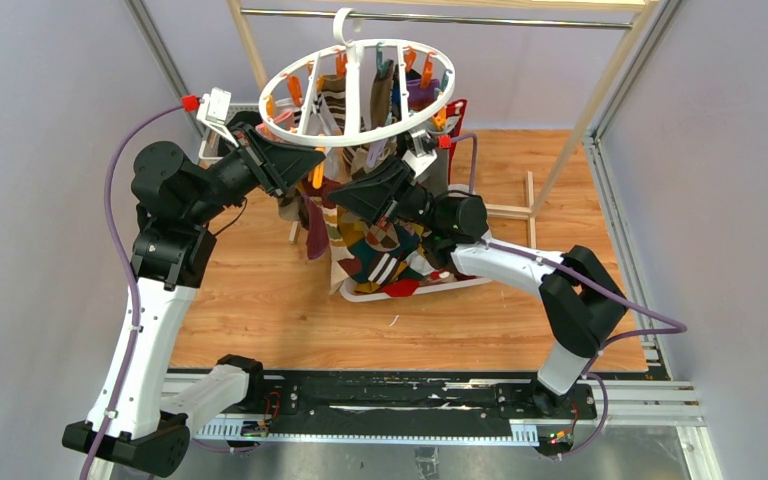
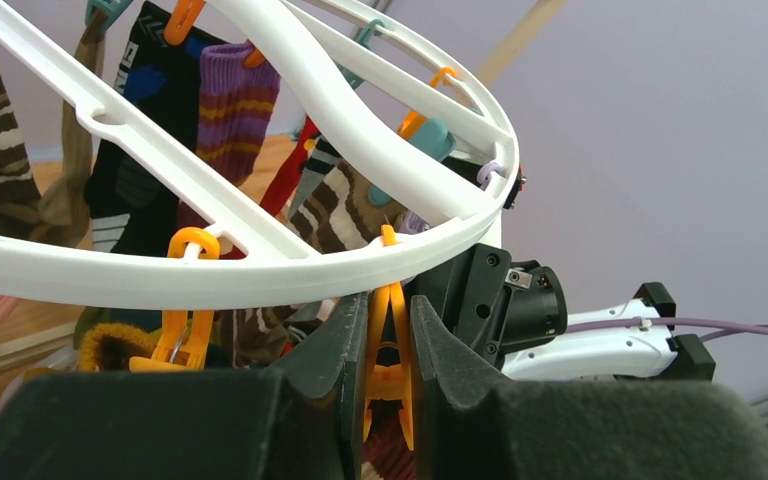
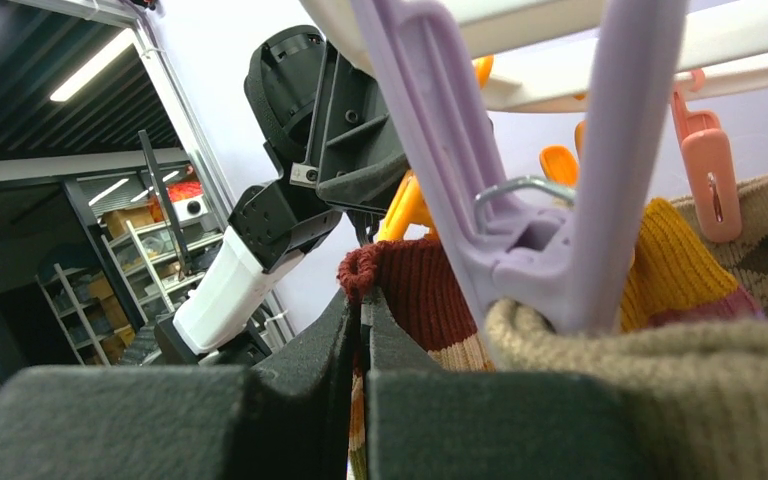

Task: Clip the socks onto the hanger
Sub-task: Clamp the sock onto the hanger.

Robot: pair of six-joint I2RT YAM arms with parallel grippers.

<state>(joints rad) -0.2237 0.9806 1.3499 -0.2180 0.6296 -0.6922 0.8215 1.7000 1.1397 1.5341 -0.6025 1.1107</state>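
The white ring hanger [image 2: 260, 275] hung from the rail [image 1: 430, 18]. Several socks [image 2: 230, 110] dangled from clips under it, and more lay heaped in the basket [image 1: 360, 297] below it. Just under the hanger's near rim, the left gripper [image 2: 387, 345] squeezed an orange clip [image 2: 390, 290] between its fingers. Close beside that, beneath the hanger, the right gripper [image 3: 362, 320] was pressed together on the cuff of a dark red sock [image 3: 415, 285], held up next to a lilac clip [image 3: 520, 255].

The large white round plastic hanger [image 2: 260, 270] and its small orange plastic clip [image 2: 390, 340] are gleaming smooth and glossy, while the mixed-colour knitted cloth socks [image 2: 235, 110] are looking ribbed and matt.
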